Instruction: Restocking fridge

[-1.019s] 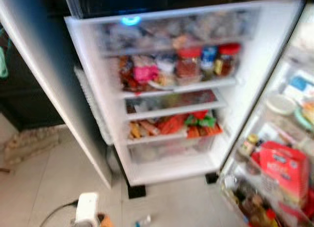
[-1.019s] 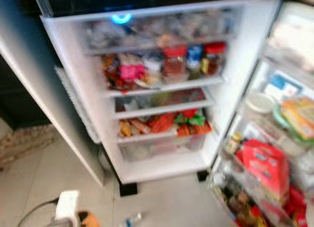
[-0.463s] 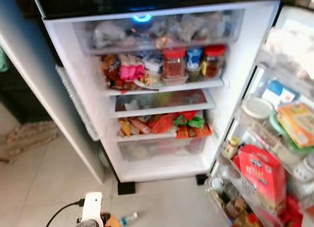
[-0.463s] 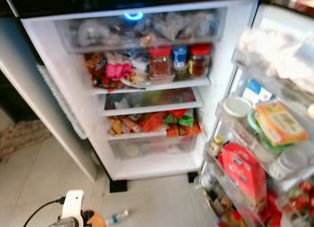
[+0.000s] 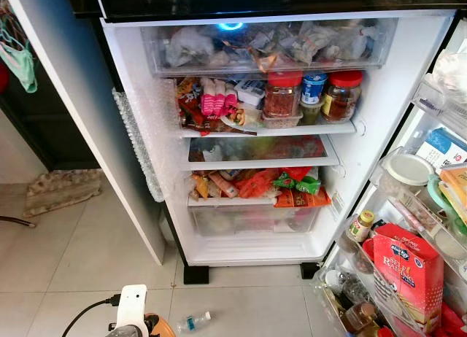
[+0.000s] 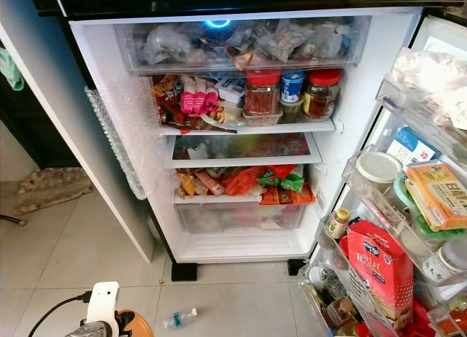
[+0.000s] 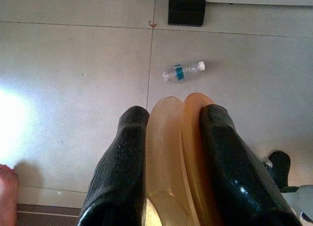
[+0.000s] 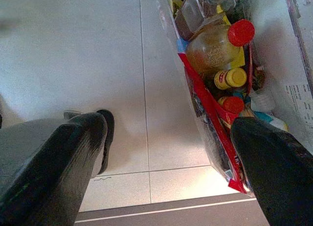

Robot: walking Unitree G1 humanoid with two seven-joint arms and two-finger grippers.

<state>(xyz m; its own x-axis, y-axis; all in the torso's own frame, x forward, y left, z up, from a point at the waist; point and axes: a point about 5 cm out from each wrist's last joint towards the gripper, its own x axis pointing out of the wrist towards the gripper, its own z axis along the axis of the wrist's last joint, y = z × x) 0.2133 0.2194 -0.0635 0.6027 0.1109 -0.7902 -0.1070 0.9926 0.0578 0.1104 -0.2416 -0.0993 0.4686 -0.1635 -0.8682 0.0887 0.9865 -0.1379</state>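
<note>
The fridge (image 5: 379, 96) stands open in front of me, its shelves packed with packets and jars such as a red-lidded jar (image 5: 282, 95). Its open door (image 6: 394, 206) on the right carries bins with a red carton (image 6: 378, 271), tubs and bottles. Low at the left, my left gripper (image 7: 171, 118) is shut on an orange translucent container (image 7: 176, 152), which also peeks out as the orange container (image 5: 159, 328) in the left eye view. My right gripper (image 8: 168, 125) hangs open above the floor beside the door's bottom bin (image 8: 210, 108), nothing between its fingers.
A small water bottle (image 5: 193, 322) lies on the tiled floor in front of the fridge. A panel left of the fridge juts out toward me. A mat (image 5: 62, 191) lies by the dark cabinet at left. A black cable (image 5: 87, 311) runs to my left gripper.
The head camera has swung sideways and steadied, so the picture is sharper. The fridge's contents and the floor bottle have kept their places.
</note>
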